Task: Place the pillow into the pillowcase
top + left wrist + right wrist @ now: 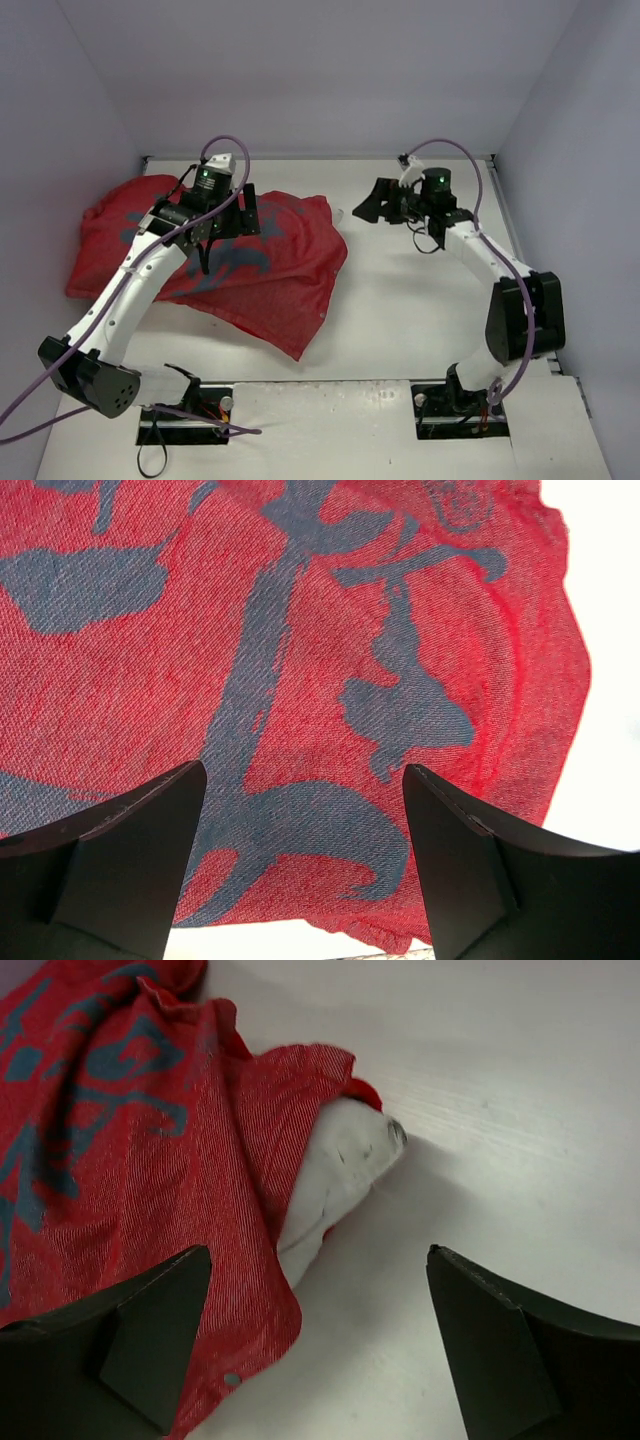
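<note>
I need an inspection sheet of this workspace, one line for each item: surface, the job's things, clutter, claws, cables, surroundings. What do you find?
Surface: white table; the pillowcase lies on its left part.
Job's things: the red pillowcase is crumpled and bulging. A white corner of the pillow shows at its open end; the rest is hidden by the fabric.
Clutter: nothing seen.
Claws: left claw open above the pillowcase, holding nothing. Right claw open, aimed at the pillow corner, holding nothing.
Cables: purple cables run along both arms and loop above the wrists.
Surroundings: plain pale walls on three sides.
</note>
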